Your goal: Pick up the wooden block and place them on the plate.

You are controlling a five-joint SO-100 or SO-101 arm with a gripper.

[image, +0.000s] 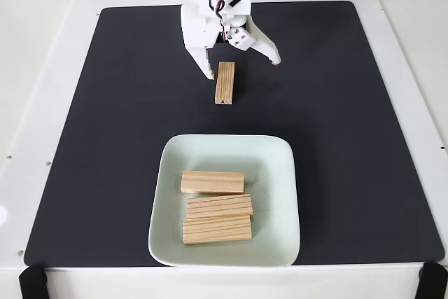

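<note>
Presently | I count three wooden blocks lying in the plate (pixel 280 173), near side: (pixel 213 182), (pixel 219 206), (pixel 217 230) | fourth wooden block (pixel 225 82) left to move, on black mat (pixel 105 138), far of plate | gripper (pixel 241 68) spread wide around it, not clamped | arm's upper part cut off at far edge.

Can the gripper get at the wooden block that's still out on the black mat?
Probably yes. The gripper is open right over the block, one finger beside it, nothing else near; the other three blocks are on the plate.
</note>
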